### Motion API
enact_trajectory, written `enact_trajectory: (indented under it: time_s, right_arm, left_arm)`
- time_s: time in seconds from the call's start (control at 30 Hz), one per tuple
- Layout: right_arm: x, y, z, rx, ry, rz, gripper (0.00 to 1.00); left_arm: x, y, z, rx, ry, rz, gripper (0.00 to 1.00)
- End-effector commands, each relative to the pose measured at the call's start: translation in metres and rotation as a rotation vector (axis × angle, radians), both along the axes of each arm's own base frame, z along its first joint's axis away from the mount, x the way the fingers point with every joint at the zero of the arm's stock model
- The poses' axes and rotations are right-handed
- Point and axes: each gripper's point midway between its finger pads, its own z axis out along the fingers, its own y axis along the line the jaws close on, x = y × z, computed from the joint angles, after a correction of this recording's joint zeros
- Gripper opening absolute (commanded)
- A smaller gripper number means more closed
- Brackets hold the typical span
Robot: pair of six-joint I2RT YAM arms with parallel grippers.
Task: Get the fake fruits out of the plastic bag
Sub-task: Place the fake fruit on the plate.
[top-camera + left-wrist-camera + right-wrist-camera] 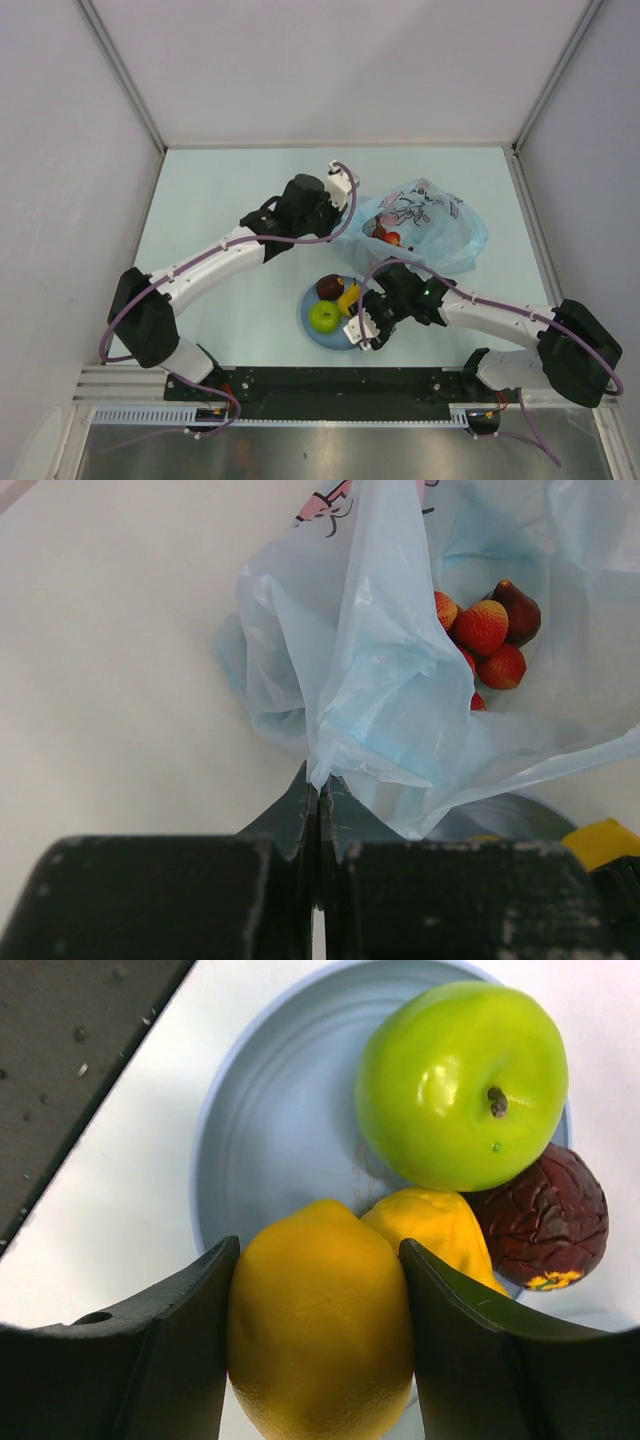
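Item: plastic bag [430,225], toward far right of counter. Thin, limp, crinkly; rim pinched shut in left fingers [305,810]. Separate red lychees [490,635] left inside: light, knobbly, best taken one at a time. lemon [320,1330]: rigid, slick; clamped by right fingers [205,1300] over plate [270,1130], near edge.

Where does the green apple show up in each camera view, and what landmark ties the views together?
Top external: green apple at lower centre, on the light-blue plate's near-left side.
Left wrist: not in it.
Right wrist: apple at upper right, on the plate, beside the dark red-purple fruit.
Shared landmark: the plate, seen in the top and right wrist views.
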Motion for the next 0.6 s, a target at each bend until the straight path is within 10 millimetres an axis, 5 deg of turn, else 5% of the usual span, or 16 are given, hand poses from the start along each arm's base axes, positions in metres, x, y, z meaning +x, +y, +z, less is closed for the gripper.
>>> enact_trajectory:
  time_s: [0.0,0.13,0.33,0.57]
  right_arm:
    - [0.012,0.003,0.005,0.022,-0.061,0.016,0.58]
    - [0.016,-0.002,0.010,0.029,-0.073,-0.001,0.78]
    - [0.021,-0.009,0.022,0.036,-0.098,-0.051,0.90]
    - [0.039,-0.027,0.078,0.165,-0.189,-0.190,0.98]
  left_arm:
    - [-0.008,0.000,0.019,-0.038,-0.029,-0.032,0.00]
    - [-0.007,0.003,0.019,-0.028,-0.044,-0.026,0.00]
    - [-0.008,0.002,0.013,-0.025,-0.029,-0.034,0.00]
    - [-0.007,-0.007,0.005,0.040,-0.001,-0.108,0.00]
